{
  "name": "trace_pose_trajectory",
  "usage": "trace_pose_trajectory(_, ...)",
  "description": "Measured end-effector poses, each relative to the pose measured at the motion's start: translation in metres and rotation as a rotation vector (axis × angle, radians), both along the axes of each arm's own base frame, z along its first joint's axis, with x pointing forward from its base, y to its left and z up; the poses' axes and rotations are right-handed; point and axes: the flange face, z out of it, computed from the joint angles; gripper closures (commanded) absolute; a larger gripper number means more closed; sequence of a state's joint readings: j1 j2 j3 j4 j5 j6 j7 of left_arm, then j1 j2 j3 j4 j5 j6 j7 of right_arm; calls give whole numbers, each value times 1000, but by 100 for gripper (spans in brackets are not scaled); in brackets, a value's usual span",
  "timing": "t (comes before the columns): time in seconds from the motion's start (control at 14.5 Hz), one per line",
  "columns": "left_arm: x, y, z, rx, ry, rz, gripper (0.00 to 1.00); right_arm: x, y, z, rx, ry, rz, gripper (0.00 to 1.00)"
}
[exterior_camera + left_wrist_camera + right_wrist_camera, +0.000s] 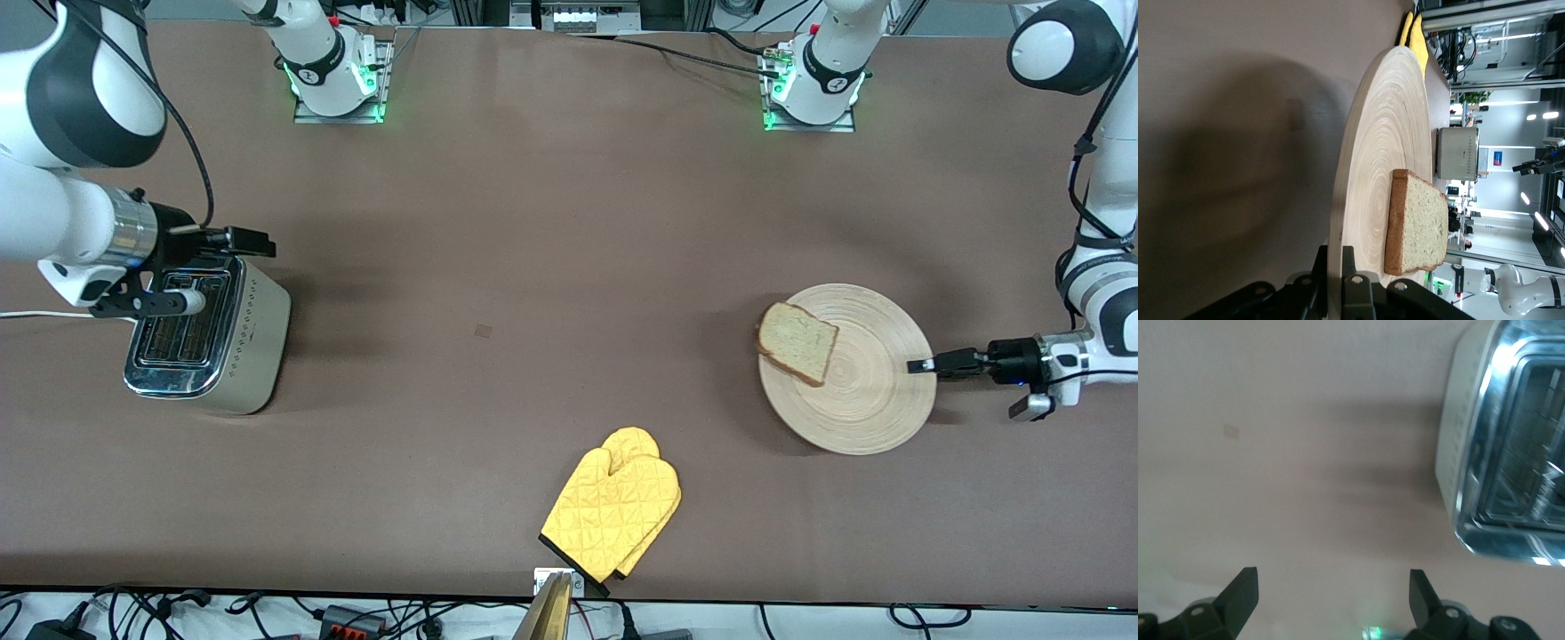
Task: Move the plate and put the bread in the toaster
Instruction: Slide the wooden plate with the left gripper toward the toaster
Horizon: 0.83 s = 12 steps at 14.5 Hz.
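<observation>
The round wooden plate (876,396) lies toward the left arm's end of the table. The bread (797,342) rests on the part of it toward the table's middle. My left gripper (917,365) is shut on the plate's rim at the edge away from the bread. In the left wrist view its jaws (1341,267) pinch the plate (1385,153) from above and below, with the bread (1421,230) lying flat close by. The toaster (213,342) stands at the right arm's end. My right gripper (200,280) hovers open over it, and nothing is between its fingers (1331,587) beside the chrome top (1505,453).
A yellow oven mitt (613,511) lies near the table's front edge, nearer to the camera than the plate and the toaster. A white cord (36,314) runs from the toaster off the table's end. Bare brown tabletop (533,267) stretches between toaster and plate.
</observation>
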<state>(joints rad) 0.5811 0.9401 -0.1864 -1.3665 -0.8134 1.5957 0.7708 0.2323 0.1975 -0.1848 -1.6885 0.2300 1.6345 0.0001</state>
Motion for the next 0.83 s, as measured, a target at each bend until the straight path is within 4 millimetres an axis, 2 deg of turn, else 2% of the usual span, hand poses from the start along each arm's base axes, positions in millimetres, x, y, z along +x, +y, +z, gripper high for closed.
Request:
trace_pose_trajectory(0.14,0,-46,22,22,16,15,99,-7,4,-21,39,-24,-30,0)
trace_pose_trajectory(0.28,-17,-101,31,7,33,63,99,-14,6,-30,52,-29,-40,0)
trace_pose_trajectory(0.48,-46,-182,28,-2,61,77,99,-20,10,-33,55,-45,-38,0)
trace_pose_trajectory(0.83,-76,-314,19,-5,31,149,99,-22,18,-32,56,-54,-27,0)
